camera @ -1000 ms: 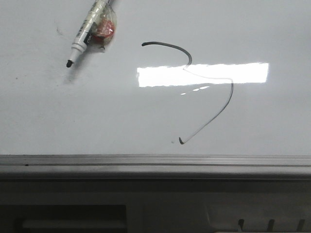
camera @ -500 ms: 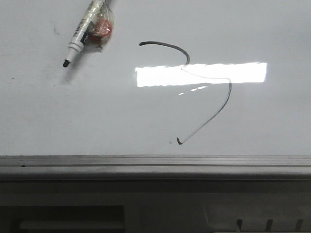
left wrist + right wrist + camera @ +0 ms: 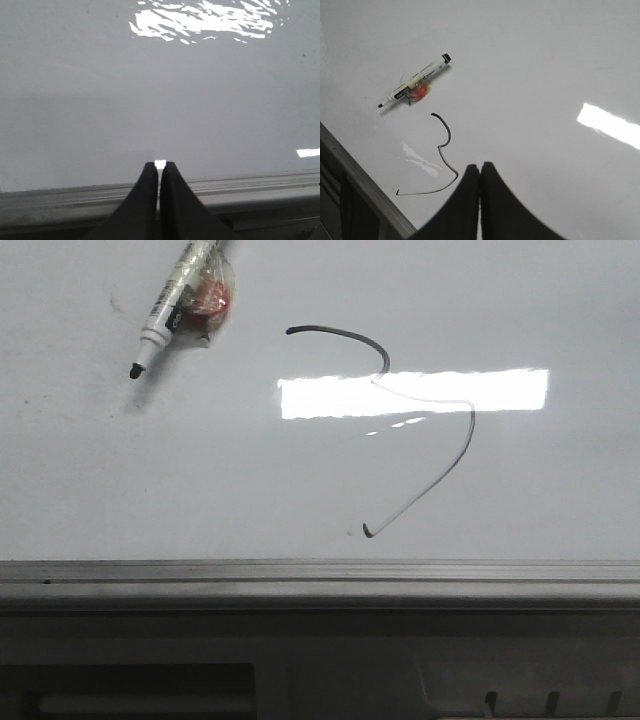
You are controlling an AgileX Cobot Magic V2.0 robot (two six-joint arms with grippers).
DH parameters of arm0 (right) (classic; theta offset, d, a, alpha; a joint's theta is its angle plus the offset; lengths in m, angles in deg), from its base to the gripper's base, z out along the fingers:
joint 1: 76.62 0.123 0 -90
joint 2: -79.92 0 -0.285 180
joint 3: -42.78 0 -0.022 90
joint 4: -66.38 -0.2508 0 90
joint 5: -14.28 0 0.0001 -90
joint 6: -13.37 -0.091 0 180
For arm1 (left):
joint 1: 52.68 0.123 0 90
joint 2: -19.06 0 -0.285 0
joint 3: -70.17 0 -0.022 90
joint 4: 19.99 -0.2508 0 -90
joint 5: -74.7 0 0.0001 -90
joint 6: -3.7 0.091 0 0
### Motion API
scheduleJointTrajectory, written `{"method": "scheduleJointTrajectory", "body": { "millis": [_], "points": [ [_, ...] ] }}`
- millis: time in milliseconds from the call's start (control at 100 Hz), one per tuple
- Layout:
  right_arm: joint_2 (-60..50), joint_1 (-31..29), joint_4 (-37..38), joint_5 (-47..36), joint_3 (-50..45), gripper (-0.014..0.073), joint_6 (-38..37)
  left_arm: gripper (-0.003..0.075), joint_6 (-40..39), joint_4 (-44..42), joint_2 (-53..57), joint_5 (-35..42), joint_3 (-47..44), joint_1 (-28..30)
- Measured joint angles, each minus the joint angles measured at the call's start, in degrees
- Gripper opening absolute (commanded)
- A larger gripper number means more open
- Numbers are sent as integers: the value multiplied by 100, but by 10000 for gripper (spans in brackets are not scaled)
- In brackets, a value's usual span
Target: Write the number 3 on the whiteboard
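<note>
I've got the number 3 (image 3: 420, 430) drawn at the centre of the whiteboard (image 3: 100, 480), its hook ending just above the grey rail (image 3: 320, 575) at 6 o'clock. The marker (image 3: 170, 305) lies flat on the board at 10 o'clock, uncapped, tip pointing down-left. My left gripper (image 3: 159, 167) is pressed together over the rail, my right gripper (image 3: 480, 170) likewise closed and empty beside the figure

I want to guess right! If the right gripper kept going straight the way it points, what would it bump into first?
Probably the bare whiteboard, just past the number 3. The right gripper points over the board, jaws shut, and depth is hard to judge.
</note>
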Motion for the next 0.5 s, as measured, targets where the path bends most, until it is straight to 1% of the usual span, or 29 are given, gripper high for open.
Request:
{"method": "scheduleJointTrajectory", "body": {
  "millis": [120,200,280,340,410,500],
  "points": [
    [0,-181,280,328,-77,-42,-21,-21,0,0,0,0,0,0],
    [0,-466,319,200,-319,-42,-291,-21,0,0,0,0,0,0],
    [0,-958,332,-329,-676,-42,-552,-21,0,0,0,0,0,0],
    [0,-1352,178,-793,-1033,-42,-633,-21,0,8,0,0,0,0],
    [0,-1851,-64,-1467,-1492,-42,-660,-21,0,8,0,0,0,0],
    [0,-2471,-163,-2376,-2144,-42,-683,-21,0,8,0,0,0,0]
  ]
}}
